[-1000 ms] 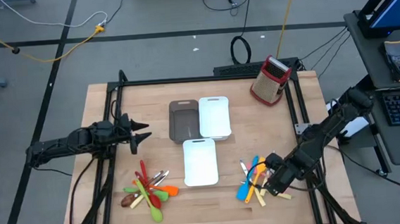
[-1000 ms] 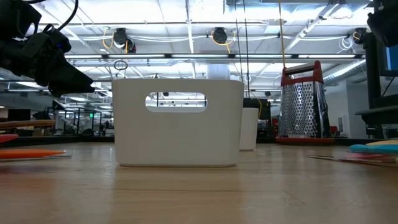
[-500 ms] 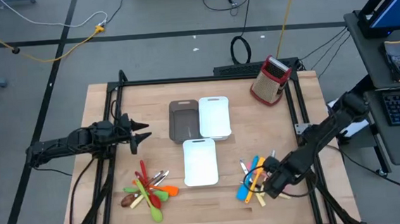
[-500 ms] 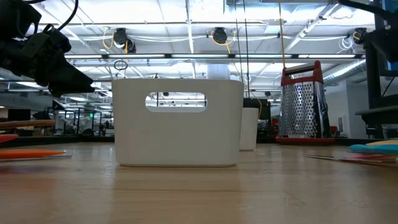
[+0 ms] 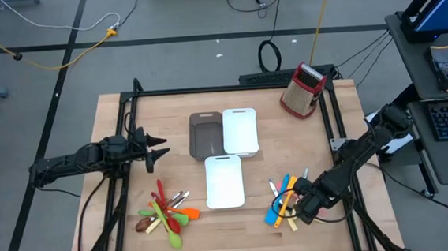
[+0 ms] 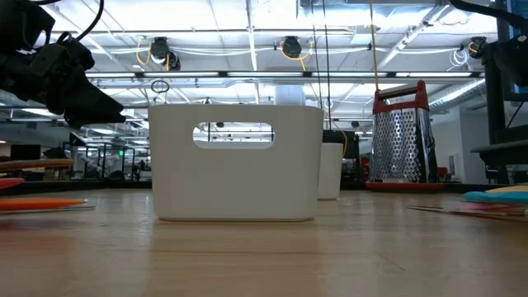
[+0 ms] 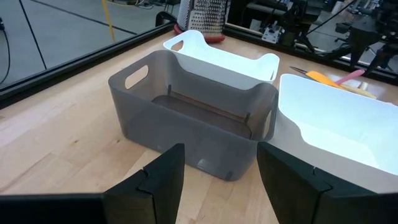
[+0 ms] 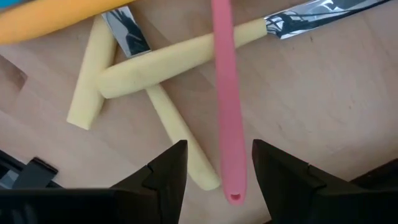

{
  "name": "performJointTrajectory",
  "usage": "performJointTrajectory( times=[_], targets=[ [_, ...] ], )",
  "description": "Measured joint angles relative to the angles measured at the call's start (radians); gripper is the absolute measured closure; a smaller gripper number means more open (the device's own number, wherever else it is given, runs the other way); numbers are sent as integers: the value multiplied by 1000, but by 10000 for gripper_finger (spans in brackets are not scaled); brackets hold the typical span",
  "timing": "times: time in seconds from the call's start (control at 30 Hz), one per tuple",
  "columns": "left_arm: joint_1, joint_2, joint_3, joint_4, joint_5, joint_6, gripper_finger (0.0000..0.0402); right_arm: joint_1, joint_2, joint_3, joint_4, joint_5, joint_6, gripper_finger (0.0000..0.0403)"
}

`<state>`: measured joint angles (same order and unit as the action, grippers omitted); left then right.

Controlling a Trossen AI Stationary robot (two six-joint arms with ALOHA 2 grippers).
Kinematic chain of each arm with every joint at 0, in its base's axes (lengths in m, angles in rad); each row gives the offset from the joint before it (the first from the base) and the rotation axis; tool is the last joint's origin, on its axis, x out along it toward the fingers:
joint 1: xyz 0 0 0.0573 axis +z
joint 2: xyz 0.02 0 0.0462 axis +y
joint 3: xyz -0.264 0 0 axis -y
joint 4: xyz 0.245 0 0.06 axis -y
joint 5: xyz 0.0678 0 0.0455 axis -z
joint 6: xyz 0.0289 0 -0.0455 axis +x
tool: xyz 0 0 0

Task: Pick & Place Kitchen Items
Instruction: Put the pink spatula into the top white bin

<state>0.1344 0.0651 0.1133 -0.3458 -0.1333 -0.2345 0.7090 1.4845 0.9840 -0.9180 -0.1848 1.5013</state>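
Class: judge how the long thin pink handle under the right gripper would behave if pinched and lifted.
The long thin pink handle looks slim and smooth, so it may slip or swivel between the right gripper's open fingers. It lies across cream-handled knives, so lifting it will probably nudge them. Being so narrow, it is likely light.

A white tray (image 6: 235, 162) with a slot handle cut near its rim stands upright on the wooden bench (image 6: 264, 256), filling the middle of the low view. Behind it toward 3 o'clock, part of a second white tray (image 6: 331, 171) peeks out, and farther the same way stands a red-topped metal box grater (image 6: 400, 139). At 9 o'clock, flat orange and red utensils (image 6: 41, 202) lie on the bench edge; at 3 o'clock lie a blue and a pink utensil (image 6: 495, 198). At 10 o'clock the left claw (image 6: 78, 91) hangs above the bench, dark against ceiling lights.
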Motion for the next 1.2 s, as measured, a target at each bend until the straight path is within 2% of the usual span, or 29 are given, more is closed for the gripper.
performJointTrajectory(
  times=[0.7,0.97,1.2],
  targets=[
    [0,0,0,0,0,6,194,0,0,-1,-10,2,-5,223],
    [0,0,0,0,0,6,194,0,-1,-52,82,-2,2,223],
    [0,0,0,0,-1,17,194,0,-1,-55,60,-2,2,229]
  ],
)
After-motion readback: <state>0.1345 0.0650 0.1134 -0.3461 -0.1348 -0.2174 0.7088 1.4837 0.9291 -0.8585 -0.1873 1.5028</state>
